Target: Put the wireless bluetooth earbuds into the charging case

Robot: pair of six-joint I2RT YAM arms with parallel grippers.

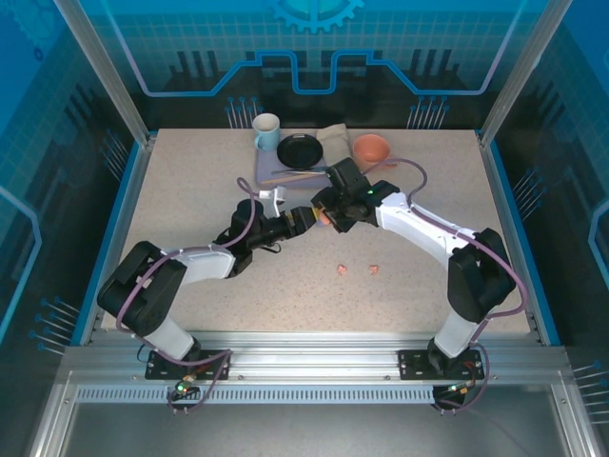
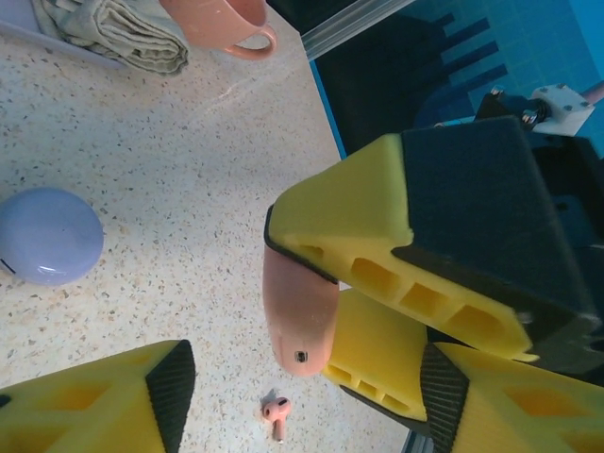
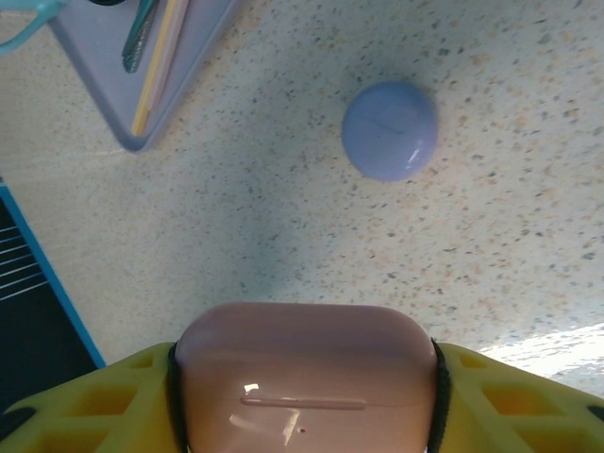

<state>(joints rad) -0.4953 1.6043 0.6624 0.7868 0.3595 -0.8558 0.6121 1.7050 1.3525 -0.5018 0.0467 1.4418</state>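
My right gripper (image 1: 330, 215) is shut on a closed salmon-pink charging case (image 3: 304, 377), held above the middle of the table. In the left wrist view the case's rounded end (image 2: 300, 316) pokes out of the right gripper's yellow fingers (image 2: 377, 245). My left gripper (image 2: 307, 406) stands open around that end, with its pads clear of the case on both sides. One pink earbud (image 2: 276, 413) lies on the table below. Two pink earbuds (image 1: 341, 270) (image 1: 373, 270) lie in front of the arms. A closed lilac case (image 3: 389, 129) (image 2: 47, 234) rests on the table nearby.
At the back of the table stands a lilac tray (image 1: 266, 173) with a black plate (image 1: 300, 150) and utensils. Beside it are a light blue mug (image 1: 266, 131), a folded cloth (image 1: 333, 138) and a salmon cup (image 1: 372, 148). Blue walls enclose the table.
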